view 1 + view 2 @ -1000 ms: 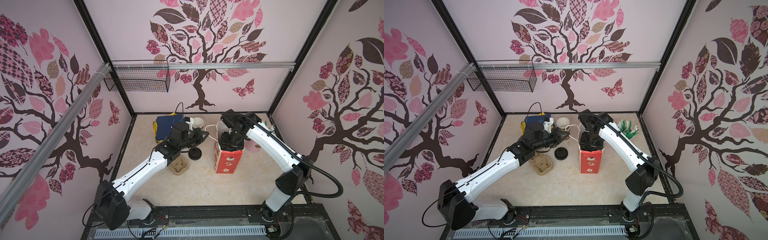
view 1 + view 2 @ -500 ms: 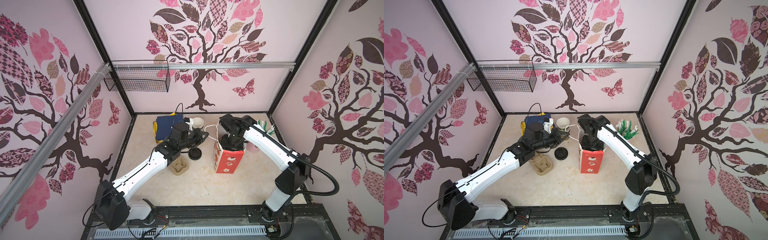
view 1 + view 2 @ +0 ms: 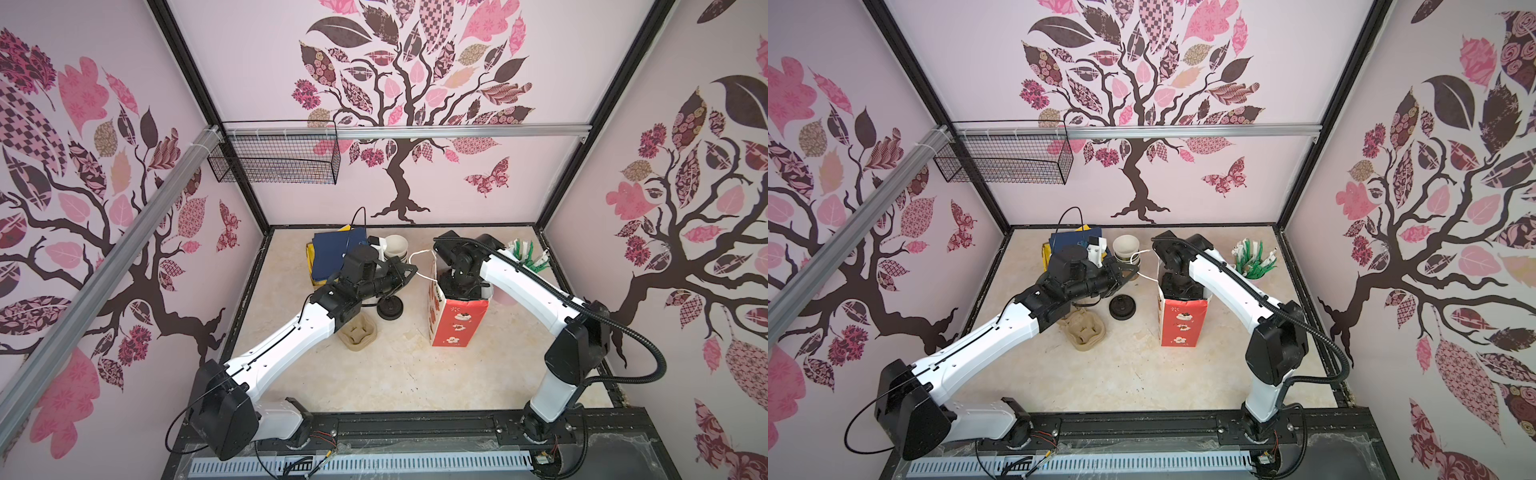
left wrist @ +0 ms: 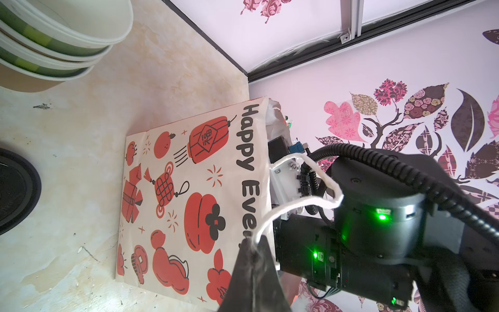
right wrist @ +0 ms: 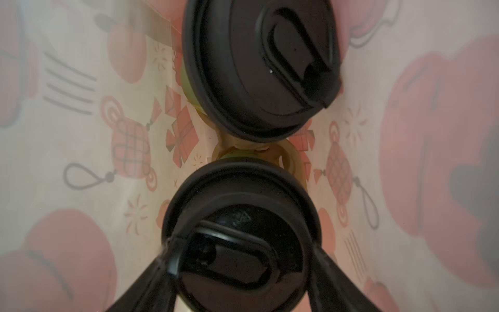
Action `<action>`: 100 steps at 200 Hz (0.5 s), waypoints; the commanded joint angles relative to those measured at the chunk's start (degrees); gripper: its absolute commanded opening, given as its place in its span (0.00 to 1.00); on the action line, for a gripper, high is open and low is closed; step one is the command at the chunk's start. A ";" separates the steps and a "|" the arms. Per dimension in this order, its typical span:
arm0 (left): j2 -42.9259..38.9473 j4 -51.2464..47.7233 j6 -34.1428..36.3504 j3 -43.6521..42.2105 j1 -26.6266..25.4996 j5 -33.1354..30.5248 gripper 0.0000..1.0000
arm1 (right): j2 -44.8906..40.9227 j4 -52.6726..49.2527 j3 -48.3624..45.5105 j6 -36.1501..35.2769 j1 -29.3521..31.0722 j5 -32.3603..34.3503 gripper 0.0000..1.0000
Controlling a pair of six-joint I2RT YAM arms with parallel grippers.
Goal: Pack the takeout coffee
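Jaws of the left gripper (image 4: 252, 250) are pinched shut on the white cord handle (image 4: 336, 198) of the paper bag (image 3: 455, 320). Those of the right gripper (image 5: 243, 259) stand wide inside the bag, pressed against both sides of the black sip lid of the nearer lidded cup (image 5: 237, 189), which they grip. The other lidded cup (image 5: 259, 67) sits just beside it in the bag, with a sliver of green wall showing under its lid. Whether either cup rests on the bag's bottom cannot be told. In both top views the bag stands upright right of the middle of the worktop (image 3: 374, 374), a beige marbled surface with small scuffs and specks, and the right arm plunges into its open top. On the left arm's side, a loose black lid (image 3: 389, 309) lies flat on the worktop, with a pulp cup carrier (image 3: 358, 332) nearer the front edge and partly under the left arm. Toward the back wall are a blue folder (image 3: 332, 257) and a stack of paper bowls (image 3: 395, 245), and a bundle of green and white sticks (image 3: 1254, 259) stands behind the right arm. Pale pink walls carry a dark tree decal (image 3: 399, 183) with patterned leaves and butterflies. Black frame posts mark the corners. An aluminium rail (image 3: 457, 132) crosses the back wall, and a black wire basket (image 3: 274, 162) hangs from its left end.
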 commanded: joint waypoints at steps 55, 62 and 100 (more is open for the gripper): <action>-0.56 -0.24 -0.10 -1.60 0.43 -0.34 0.00 | 2.08 0.96 -2.35 0.91 -1.06 -0.01 0.60; -0.55 -0.30 -0.13 -1.67 0.45 -0.30 0.00 | 2.22 1.25 -2.49 0.74 -1.10 -0.08 0.60; -0.63 -0.42 -0.20 -1.67 0.54 -0.22 0.00 | 3.03 2.51 -3.51 0.22 -1.26 -0.59 0.59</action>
